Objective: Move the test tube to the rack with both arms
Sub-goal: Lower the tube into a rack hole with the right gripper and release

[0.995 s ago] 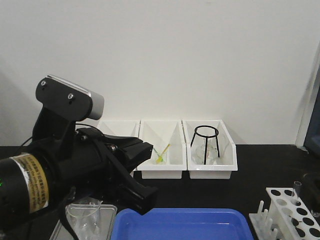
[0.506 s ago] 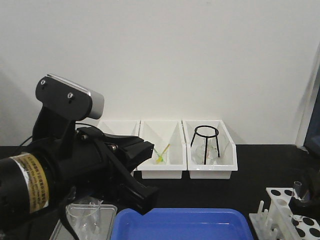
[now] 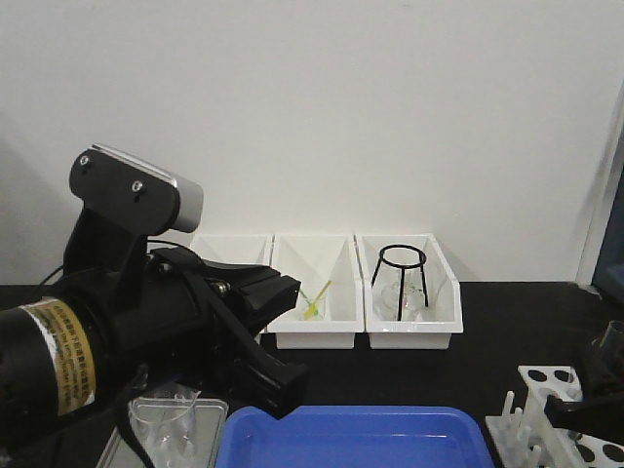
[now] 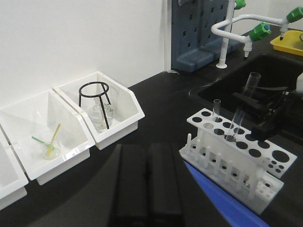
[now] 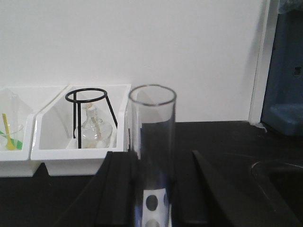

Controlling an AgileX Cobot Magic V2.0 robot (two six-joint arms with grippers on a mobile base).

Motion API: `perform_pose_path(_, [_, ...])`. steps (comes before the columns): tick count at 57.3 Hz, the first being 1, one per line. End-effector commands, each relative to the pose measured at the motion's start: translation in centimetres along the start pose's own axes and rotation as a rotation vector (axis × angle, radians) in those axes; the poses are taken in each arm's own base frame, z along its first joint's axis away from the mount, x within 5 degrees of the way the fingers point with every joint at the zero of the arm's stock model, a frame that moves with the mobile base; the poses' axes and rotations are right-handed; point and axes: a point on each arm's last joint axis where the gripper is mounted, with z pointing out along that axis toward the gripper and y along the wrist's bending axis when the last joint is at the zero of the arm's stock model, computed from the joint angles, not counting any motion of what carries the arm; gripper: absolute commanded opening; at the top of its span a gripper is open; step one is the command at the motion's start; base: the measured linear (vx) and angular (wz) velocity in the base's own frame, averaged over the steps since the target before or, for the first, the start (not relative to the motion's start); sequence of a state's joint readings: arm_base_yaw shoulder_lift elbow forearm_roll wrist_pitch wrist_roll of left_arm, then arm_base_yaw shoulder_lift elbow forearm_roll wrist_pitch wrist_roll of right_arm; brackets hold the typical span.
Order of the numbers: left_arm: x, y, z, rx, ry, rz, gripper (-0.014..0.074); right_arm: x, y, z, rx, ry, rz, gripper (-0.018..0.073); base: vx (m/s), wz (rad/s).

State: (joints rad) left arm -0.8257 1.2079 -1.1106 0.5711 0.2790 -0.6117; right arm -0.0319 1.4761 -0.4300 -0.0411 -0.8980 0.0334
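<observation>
The clear test tube (image 5: 152,137) stands upright between my right gripper's (image 5: 152,158) black fingers, which are shut on it. In the left wrist view this tube (image 4: 246,101) leans with its lower end in a hole of the white rack (image 4: 236,161), and the right gripper (image 4: 265,116) grips it mid-length. A second tube (image 4: 217,111) stands in the rack. In the front view the rack (image 3: 546,405) is at the bottom right, partly hidden by the right gripper (image 3: 595,400). My left gripper (image 4: 149,149) is shut and empty, left of the rack; it also shows in the front view (image 3: 273,312).
Three white bins (image 3: 409,331) stand at the back; one holds a black tripod (image 4: 93,101) and a flask. A blue tray (image 3: 351,439) lies in front beside the rack. A beaker (image 3: 166,419) sits at the front left. A sink with taps (image 4: 236,23) lies behind the rack.
My right gripper has moved down and left over the rack and now covers its right part. The left arm has not moved.
</observation>
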Motion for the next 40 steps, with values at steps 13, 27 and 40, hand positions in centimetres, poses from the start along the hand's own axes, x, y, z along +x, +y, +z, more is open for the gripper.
perform_pose_path(13, [-2.0, -0.3, -1.2, 0.043, -0.114, 0.000, -0.0003, 0.7, -0.1, 1.2, -0.003, -0.034, -0.005, -0.0006, 0.00, 0.00])
perform_pose_path(27, [-2.0, -0.3, -1.2, 0.043, -0.114, -0.001, -0.0003, 2.6, -0.2, 1.9, -0.004, -0.002, -0.001, -0.0006, 0.00, 0.00])
perform_pose_path(40, [-2.0, -0.3, -1.2, 0.044, -0.115, -0.001, -0.0003, 2.8, -0.2, 2.0, -0.004, 0.008, -0.003, 0.0037, 0.00, 0.00])
